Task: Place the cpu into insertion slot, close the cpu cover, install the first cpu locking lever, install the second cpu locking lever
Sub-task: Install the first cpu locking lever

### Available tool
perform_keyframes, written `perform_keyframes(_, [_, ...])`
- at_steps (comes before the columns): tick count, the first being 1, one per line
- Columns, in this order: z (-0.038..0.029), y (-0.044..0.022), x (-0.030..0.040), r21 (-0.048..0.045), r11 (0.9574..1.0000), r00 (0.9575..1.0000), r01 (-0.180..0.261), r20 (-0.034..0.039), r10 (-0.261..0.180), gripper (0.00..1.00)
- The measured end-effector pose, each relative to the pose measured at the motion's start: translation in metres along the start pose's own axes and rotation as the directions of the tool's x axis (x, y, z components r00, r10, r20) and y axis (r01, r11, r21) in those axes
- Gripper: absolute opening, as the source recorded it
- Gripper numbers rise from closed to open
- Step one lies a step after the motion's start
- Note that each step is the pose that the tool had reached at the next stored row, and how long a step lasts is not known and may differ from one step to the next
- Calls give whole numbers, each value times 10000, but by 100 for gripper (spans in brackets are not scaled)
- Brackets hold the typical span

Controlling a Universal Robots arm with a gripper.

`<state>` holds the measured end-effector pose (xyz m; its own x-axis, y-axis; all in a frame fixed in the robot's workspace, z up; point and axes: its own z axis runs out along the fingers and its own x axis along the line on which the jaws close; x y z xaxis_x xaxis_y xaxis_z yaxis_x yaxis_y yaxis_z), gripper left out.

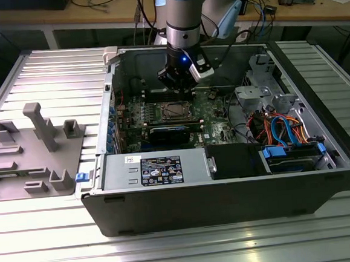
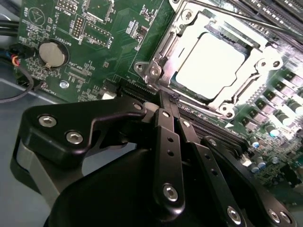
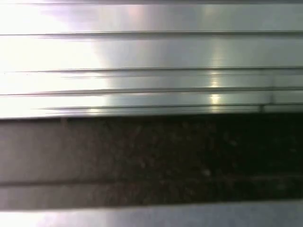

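Note:
The cpu (image 2: 210, 59) lies in the insertion slot (image 2: 152, 71) on the green motherboard (image 2: 94, 42), its bright silver top showing through the window of the cpu cover (image 2: 265, 57). The cover lies flat over it. A thin lever rod (image 2: 227, 10) runs along the far side of the socket. My gripper (image 2: 163, 100) has its black fingers (image 2: 166, 142) together, with the tips at the socket's near corner and nothing seen between them. In the exterior view the gripper (image 1: 180, 87) hangs inside the open computer case, just behind the socket (image 1: 174, 111).
A power supply with a label (image 1: 160, 168) lines the case's front wall. Drive cage, blue brackets and orange cables (image 1: 284, 136) fill the exterior view's right. A grey fixture (image 1: 34, 148) stands on the ribbed aluminium table (image 3: 151, 56). A coin battery (image 2: 52, 54) sits on the board.

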<state>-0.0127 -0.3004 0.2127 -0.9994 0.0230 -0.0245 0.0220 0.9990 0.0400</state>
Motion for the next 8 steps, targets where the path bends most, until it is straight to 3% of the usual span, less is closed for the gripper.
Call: perform_keyframes(8, [0, -29, 0, 35, 10000, 10000, 0, 1, 0, 11])
